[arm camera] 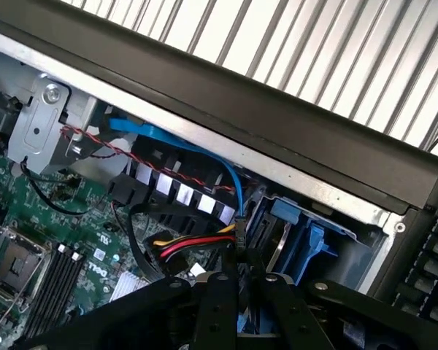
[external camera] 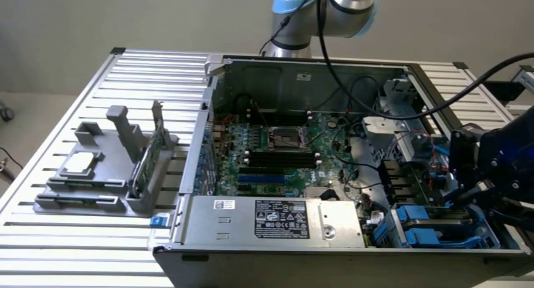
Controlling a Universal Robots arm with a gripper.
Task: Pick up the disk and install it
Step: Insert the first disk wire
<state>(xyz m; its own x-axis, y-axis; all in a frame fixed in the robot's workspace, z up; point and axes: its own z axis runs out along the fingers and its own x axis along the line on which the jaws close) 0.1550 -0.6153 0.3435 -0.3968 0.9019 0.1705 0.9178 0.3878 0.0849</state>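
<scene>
The disk (external camera: 434, 228) lies in the drive bay at the front corner of the open computer case (external camera: 192, 175), on the exterior view's right. Its bright blue carrier frames a grey metal body. My gripper (external camera: 477, 191) hangs just above and beside it, over the case's edge. In the wrist view the two black fingers (arm camera: 215, 306) stand close together, closed on the end of a blue cable, so my gripper (arm camera: 237, 286) holds the cable. The blue carrier of the disk (arm camera: 306, 244) sits a short way ahead of the fingertips, inside the bay.
A motherboard (external camera: 276, 144) fills the case floor, with a power supply (external camera: 279, 219) along the front and loose cables (arm camera: 186, 248) near the bay. A grey fixture (external camera: 92, 188) on the slatted table holds a small silver chip (external camera: 81, 163) and an upright green card (external camera: 150, 157).
</scene>
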